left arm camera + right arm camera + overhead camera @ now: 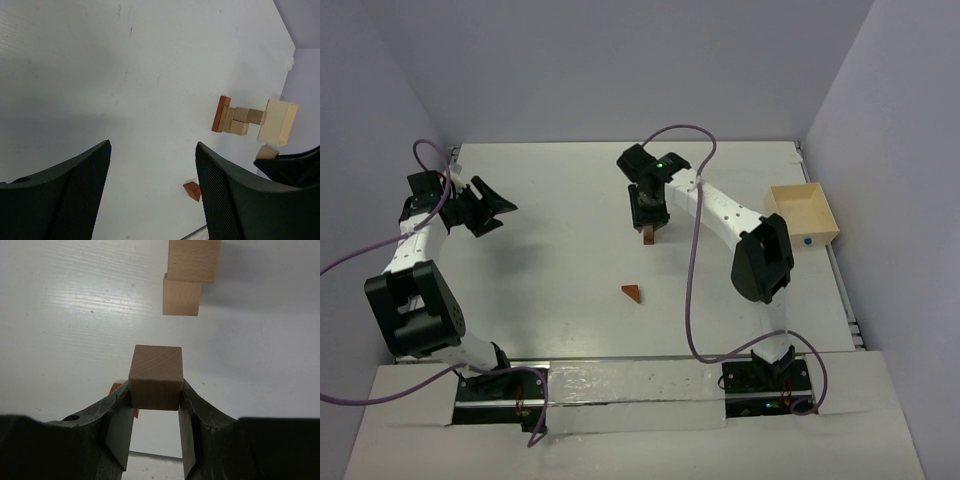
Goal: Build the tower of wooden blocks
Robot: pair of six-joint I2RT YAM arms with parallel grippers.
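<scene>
The tower (648,236) stands at the table's middle back. In the left wrist view it (235,119) has a reddish-brown base block (220,114) with several tan cubes on it. My right gripper (650,208) hangs just over it, shut on a tan cube (155,377), which also shows in the left wrist view (267,151), apart from the stack. Two tan cubes (181,297) lie beyond the held one. The reddish-brown wedge (633,292) lies alone on the table, also seen past my left fingers (192,190). My left gripper (488,210) is open and empty at the far left (153,145).
A large pale wooden box (802,213) with a blue dot stands at the right edge of the table, and shows behind the tower in the left wrist view (277,122). Grey walls enclose the table on three sides.
</scene>
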